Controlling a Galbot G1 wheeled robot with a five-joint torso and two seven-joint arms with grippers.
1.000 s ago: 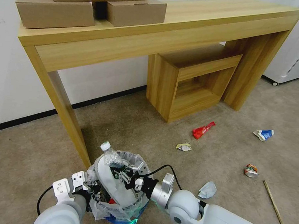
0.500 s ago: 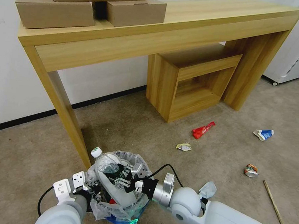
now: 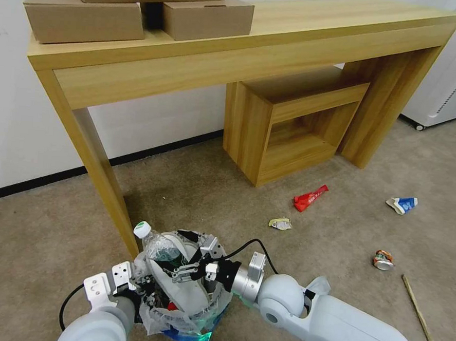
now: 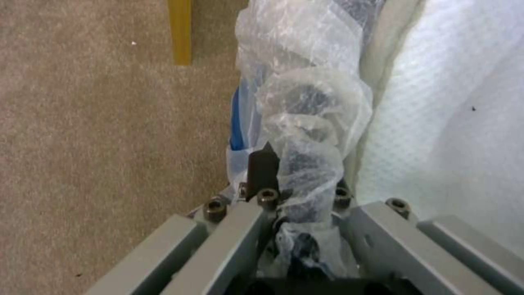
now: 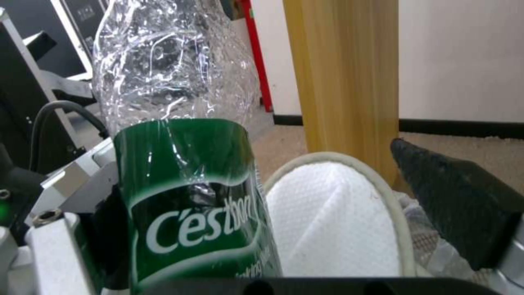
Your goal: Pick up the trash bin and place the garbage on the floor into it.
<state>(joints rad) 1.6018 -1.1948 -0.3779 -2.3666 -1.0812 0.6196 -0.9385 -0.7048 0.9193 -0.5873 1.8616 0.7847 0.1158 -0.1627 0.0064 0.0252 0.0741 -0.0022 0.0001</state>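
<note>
The trash bin (image 3: 207, 305), lined with crinkled clear plastic with blue low down, sits on the beige floor (image 3: 43, 241) by the table leg. My left gripper (image 3: 137, 288) (image 4: 297, 176) is shut on its bagged rim. A white slipper (image 3: 182, 288) (image 5: 333, 217) stands in the bin. A clear bottle (image 3: 156, 246) (image 5: 186, 172) with a green label and white cap leans over the bin's rim. My right gripper (image 3: 186, 258) (image 5: 262, 213) is open around it, one fingertip (image 5: 453, 205) well clear. A red wrapper (image 3: 310, 197), carton (image 3: 402, 204), can (image 3: 383, 260), stick (image 3: 417, 312) and crumpled paper (image 3: 317, 288) lie on the carpet.
A long wooden table (image 3: 235, 52) with cardboard boxes (image 3: 88, 18) stands against the wall, its near leg (image 3: 103, 183) right beside the bin. A wooden cube shelf (image 3: 292, 128) stands under it. A small scrap (image 3: 280, 223) lies on the carpet. A white cabinet (image 3: 450, 76) is at the far right.
The bottle has tipped from upright toward the table leg and sunk lower over the bin. My right gripper has opened off it. The left gripper holds still.
</note>
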